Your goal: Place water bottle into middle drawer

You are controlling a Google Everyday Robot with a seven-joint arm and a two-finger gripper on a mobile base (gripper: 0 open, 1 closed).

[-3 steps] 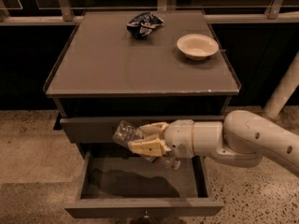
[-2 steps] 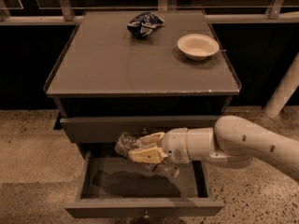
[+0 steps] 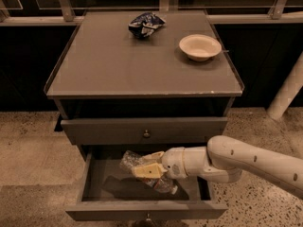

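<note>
Nearest, the wide shallow grey middle drawer (image 3: pixel 106 186) stands pulled open. Over its tray floor the robot's cream two-finger gripper (image 3: pixel 144 165) reaches in from the right, its fingers (image 3: pixel 147 171) clamped on the small clear ribbed plastic water bottle (image 3: pixel 130 161). The bottle lies tilted inside the drawer space, white cap end lower and to the right. Behind is the shut grey upper drawer (image 3: pixel 94 130) with a brass knob. Farthest, on the cabinet top (image 3: pixel 118 65), sit a round cream bowl (image 3: pixel 200 47) and a blue and white foil snack bag (image 3: pixel 146 23).

One water bottle (image 3: pixel 129 161), one bowl (image 3: pixel 200 46), one snack bag (image 3: pixel 145 23), two drawers (image 3: pixel 99 130), one pincer (image 3: pixel 143 165) over the middle drawer (image 3: pixel 106 187).
</note>
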